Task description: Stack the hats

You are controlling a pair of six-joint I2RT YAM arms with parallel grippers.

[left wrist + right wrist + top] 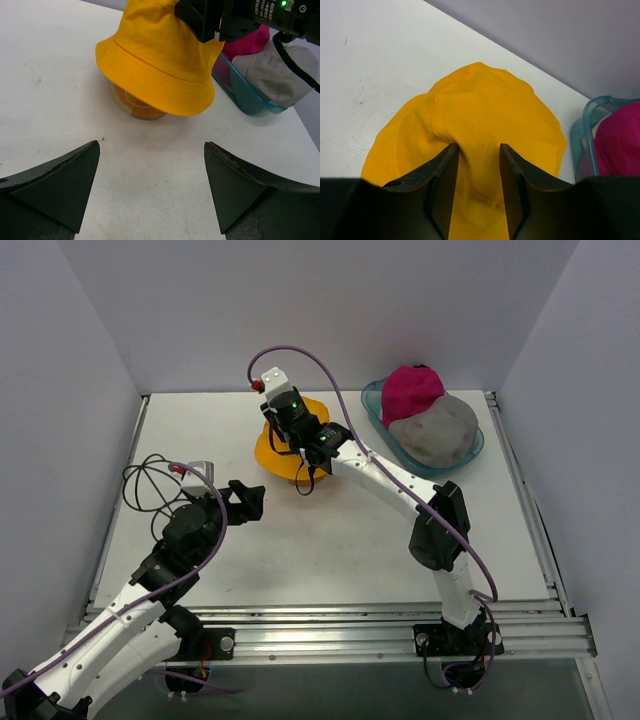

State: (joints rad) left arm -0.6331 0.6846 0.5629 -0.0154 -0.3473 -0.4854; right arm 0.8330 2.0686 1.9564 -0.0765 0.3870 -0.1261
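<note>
Opening at the crown of the mustard yellow hat [485, 105], the right hand [477, 150] stood at the far middle of the worktop [330, 550], apparently to let the hat go. The left hand [152, 150] hung spread apart near the left edge.

The right end effector [290, 425] touches the yellow hat [272, 455]; a tub [472, 453] holds the magenta cap [412, 390] and grey hat [437, 430].

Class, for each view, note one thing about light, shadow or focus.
Top external: soft, even light, yellow hat sharp. Left wrist: left fingers dark, faint shadow under the hat's brim. Right wrist: right fingers nearly silhouetted.
</note>
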